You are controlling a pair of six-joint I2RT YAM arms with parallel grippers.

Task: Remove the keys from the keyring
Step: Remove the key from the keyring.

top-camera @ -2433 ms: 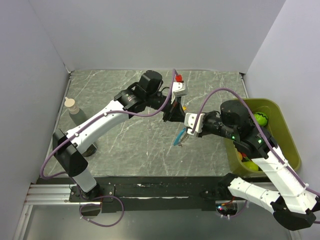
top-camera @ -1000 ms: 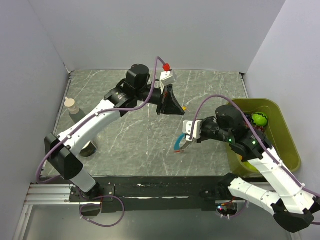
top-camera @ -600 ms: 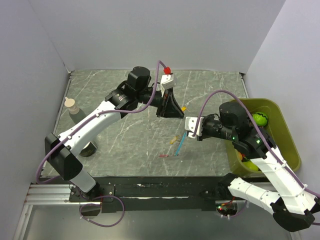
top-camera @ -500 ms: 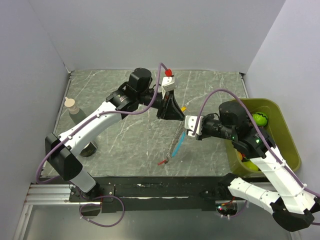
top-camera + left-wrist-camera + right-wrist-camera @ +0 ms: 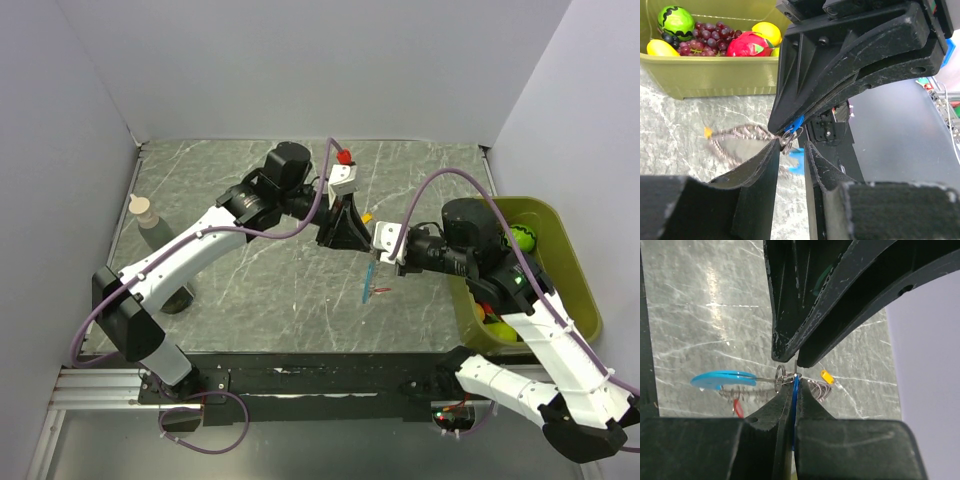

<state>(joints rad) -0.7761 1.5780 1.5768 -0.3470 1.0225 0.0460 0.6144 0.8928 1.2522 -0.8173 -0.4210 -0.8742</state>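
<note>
Marble table (image 5: pixel 250 290); wrist-only: right end effector (image 5: pixel 794 379) clenching blue key (image 5: pixel 796 389), left end effector (image 5: pixel 790 146) released

- table (image 5: pixel 250 290): stone-look top, grey-green w/ pale veins, smooth, slight sheen
- keyring (image 5: pixel 815 388): silvery metal links, shiny
- light-blue strip (image 5: pixel 720 380): glossy plastic, smooth
- blue key (image 5: pixel 796 385), orange key (image 5: pixel 826 376): plastic-looking, smooth
- left gripper (image 5: pixel 791 145), right gripper (image 5: pixel 795 392): black plastic, matt, pale scuffs along edges
- bin (image 5: pixel 710 75): olive plastic, smooth, semi-matt
- fruit (image 5: pixel 752 45): glossy, prob. plastic
</note>
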